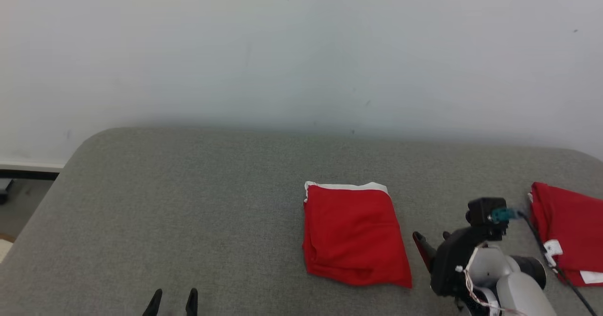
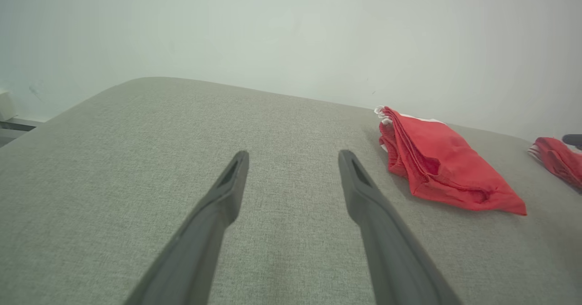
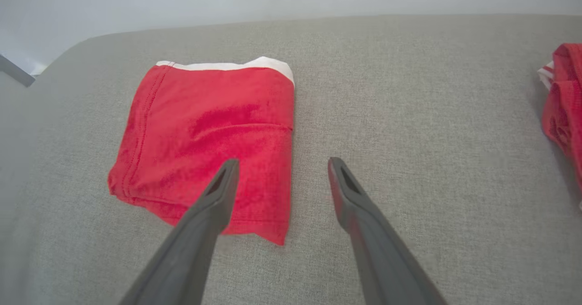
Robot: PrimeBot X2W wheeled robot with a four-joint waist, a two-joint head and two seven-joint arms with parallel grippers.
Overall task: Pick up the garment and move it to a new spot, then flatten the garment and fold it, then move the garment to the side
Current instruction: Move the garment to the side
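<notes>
A folded red garment (image 1: pixel 353 233) with a white waistband along its far edge lies flat on the grey fabric surface (image 1: pixel 188 189), right of centre. My right gripper (image 1: pixel 431 238) hovers just to the garment's right, open and holding nothing. In the right wrist view the right gripper (image 3: pixel 282 164) straddles the near right corner of the garment (image 3: pixel 204 146), with its left finger above the cloth. My left gripper (image 1: pixel 172 301) is open at the bottom edge, well left of the garment. In the left wrist view the left gripper (image 2: pixel 293 157) points over bare fabric, and the garment (image 2: pixel 441 159) lies ahead to the right.
A second folded red garment (image 1: pixel 565 231) with white labels lies at the surface's right edge, also seen in both wrist views (image 3: pixel 564 109) (image 2: pixel 557 159). A pale wall (image 1: pixel 301 47) stands behind the surface. The floor (image 1: pixel 19 203) shows past the rounded left corner.
</notes>
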